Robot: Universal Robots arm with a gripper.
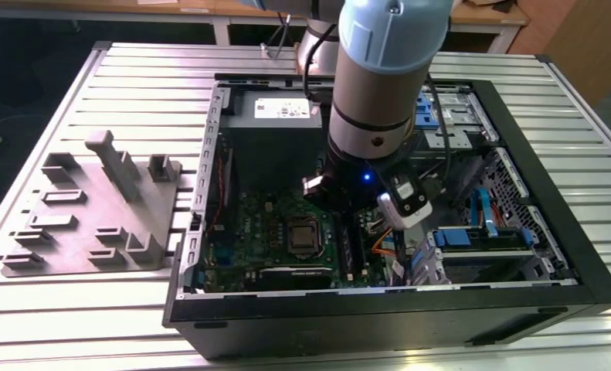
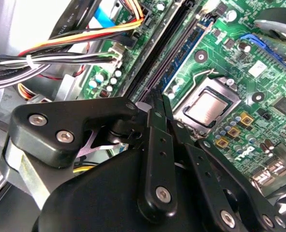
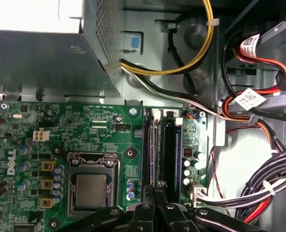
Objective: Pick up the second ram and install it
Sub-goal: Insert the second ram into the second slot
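The second ram (image 3: 152,150) is a thin stick standing on edge in a long black memory slot of the green motherboard (image 3: 99,130), beside the processor socket. My gripper (image 3: 155,187) hangs low inside the computer case, and its black fingers are closed together around the middle of the stick. In the second wrist view the gripper (image 2: 157,102) points down at the same row of slots (image 2: 169,53). The exterior view shows the arm (image 1: 378,93) reaching down into the open case, with the gripper body (image 1: 372,197) over the board.
Bundles of cables (image 3: 259,188) lie close beside the slots. The metal power supply box (image 3: 46,63) sits behind the board. A drive cage with blue clips (image 1: 480,232) is on the exterior view's right. A grey parts holder (image 1: 94,209) rests on the slatted table.
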